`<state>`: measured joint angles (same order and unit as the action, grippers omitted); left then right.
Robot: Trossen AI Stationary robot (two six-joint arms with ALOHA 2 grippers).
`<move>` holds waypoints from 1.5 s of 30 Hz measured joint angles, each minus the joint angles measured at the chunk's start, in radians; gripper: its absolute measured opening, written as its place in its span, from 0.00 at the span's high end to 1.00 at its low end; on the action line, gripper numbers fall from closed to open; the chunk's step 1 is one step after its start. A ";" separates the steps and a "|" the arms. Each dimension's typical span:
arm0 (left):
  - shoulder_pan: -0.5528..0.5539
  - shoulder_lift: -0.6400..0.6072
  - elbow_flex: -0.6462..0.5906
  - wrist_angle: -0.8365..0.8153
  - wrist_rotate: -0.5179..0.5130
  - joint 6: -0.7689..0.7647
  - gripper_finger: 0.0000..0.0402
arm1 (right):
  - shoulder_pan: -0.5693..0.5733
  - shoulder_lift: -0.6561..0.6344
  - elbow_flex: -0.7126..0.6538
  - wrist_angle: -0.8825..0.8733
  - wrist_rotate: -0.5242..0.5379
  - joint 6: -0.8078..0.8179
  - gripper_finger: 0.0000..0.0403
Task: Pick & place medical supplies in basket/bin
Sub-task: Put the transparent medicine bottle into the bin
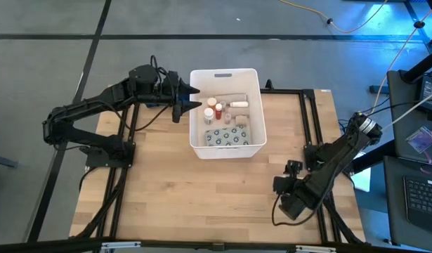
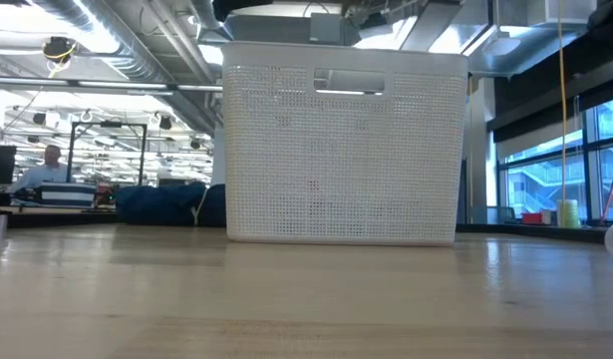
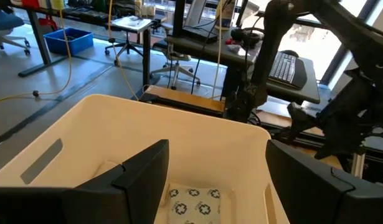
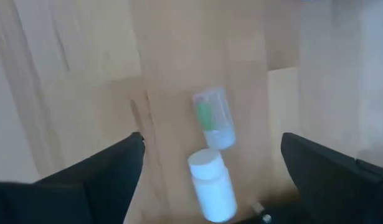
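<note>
The white basket [image 1: 258, 105] stands at the table's far middle; the low view shows its perforated wall [image 2: 341, 140]. Inside lie a patterned grey pack [image 1: 226, 137], a red bottle [image 1: 218, 111], an orange-capped bottle [image 1: 209, 115] and a white tube [image 1: 238, 104]. My left gripper [image 1: 187, 100] hangs open over the basket's left rim, with the pack [image 3: 194, 202] at the basket's near end. My right gripper [image 4: 213, 143] is open above the table's right near part, pointing down. Under it a clear bottle with a green label [image 4: 211, 118] and a white bottle [image 4: 213, 186] lie on their sides on the wood.
Black frame rails [image 1: 310, 119] run along the table's right and left sides. Bare wood [image 1: 194, 197] stretches from the basket to the near edge. A desk with a keyboard [image 1: 421, 200] stands beyond the right edge. A dark blue cloth [image 2: 166, 204] lies behind and to the left of the basket.
</note>
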<state>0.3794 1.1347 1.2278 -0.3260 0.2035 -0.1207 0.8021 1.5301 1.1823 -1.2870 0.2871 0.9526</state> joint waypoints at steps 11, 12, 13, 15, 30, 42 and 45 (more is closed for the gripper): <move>0.000 0.000 0.000 0.000 -0.001 -0.009 0.35 | -0.044 -0.190 -0.283 0.251 -0.034 -0.128 0.15; 0.000 0.000 0.000 0.000 0.000 -0.017 0.35 | -0.046 -0.194 -0.301 0.273 -0.034 -0.154 0.15; 0.000 0.000 0.000 -0.001 0.000 -0.021 0.35 | -0.050 -0.195 -0.320 0.296 -0.035 -0.175 0.15; 0.000 0.000 0.000 -0.012 0.000 -0.023 0.35 | -0.057 -0.194 -0.355 0.341 -0.038 -0.190 0.15; 0.000 0.000 0.000 -0.046 0.000 -0.026 0.35 | -0.153 -0.189 -0.534 0.553 -0.142 -0.201 0.22; 0.000 0.000 0.000 -0.108 0.000 -0.024 0.35 | -0.168 -0.189 -0.569 0.641 -0.203 -0.229 0.60; 0.000 0.000 0.000 -0.129 0.000 -0.025 0.35 | -0.167 -0.189 -0.568 0.645 -0.203 -0.223 0.66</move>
<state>0.3794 1.1351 1.2278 -0.4550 0.2035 -0.1459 0.6349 1.3407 0.6140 -0.6416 0.0841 0.7293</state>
